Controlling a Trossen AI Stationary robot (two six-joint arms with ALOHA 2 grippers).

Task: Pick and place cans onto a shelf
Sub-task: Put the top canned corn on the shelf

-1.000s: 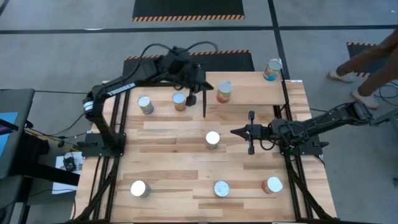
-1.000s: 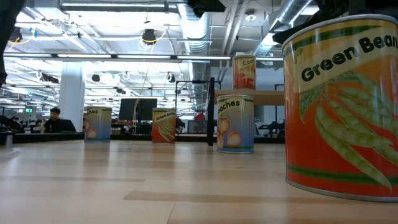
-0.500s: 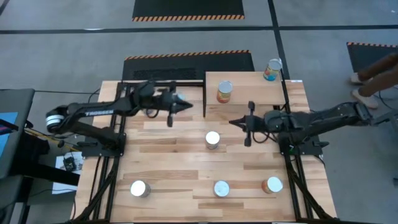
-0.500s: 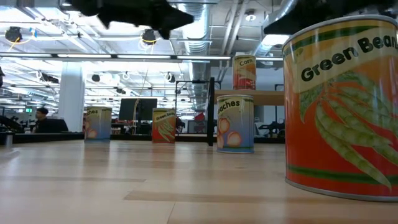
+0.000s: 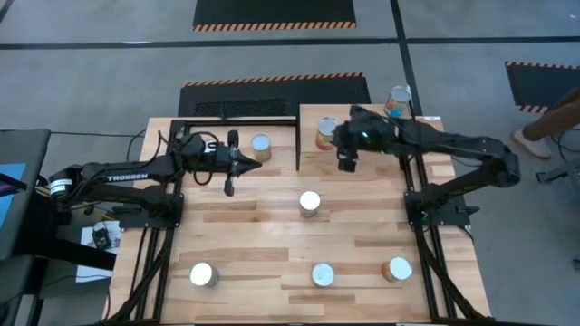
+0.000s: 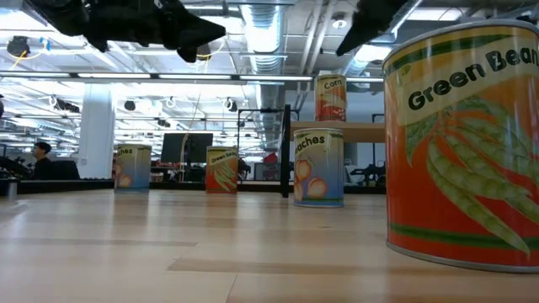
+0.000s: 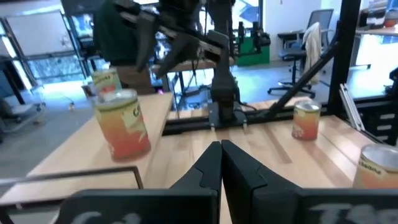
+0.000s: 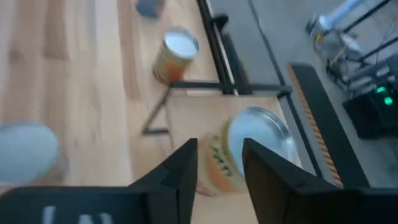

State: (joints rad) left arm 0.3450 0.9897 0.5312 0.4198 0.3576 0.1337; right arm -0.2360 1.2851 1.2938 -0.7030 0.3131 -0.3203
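An orange-labelled can (image 5: pixel 326 133) stands on the pale wood shelf (image 5: pixel 372 136) at the far right; a blue can (image 5: pixel 397 100) stands at the shelf's far edge. My right gripper (image 5: pixel 343 149) hovers open just beside the orange can (image 8: pixel 252 146), fingers apart and clear of it. My left gripper (image 5: pixel 252 159) is shut and holds nothing, above the table's far left part, next to a can (image 5: pixel 261 143) standing there. Several more cans stand on the planks, one in the middle (image 5: pixel 310 203).
A black metal frame (image 5: pixel 186 127) lies on the far left of the table, under my left arm. Three cans (image 5: pixel 204 274) (image 5: pixel 323 273) (image 5: pixel 397 269) stand along the near edge. A person (image 5: pixel 548 122) passes beyond the table's right side.
My right gripper has swung from the table's middle right toward the far edge, ending over the shelf beside the orange can. My left gripper has drawn back from the shelf's edge toward the table's left. No can has moved.
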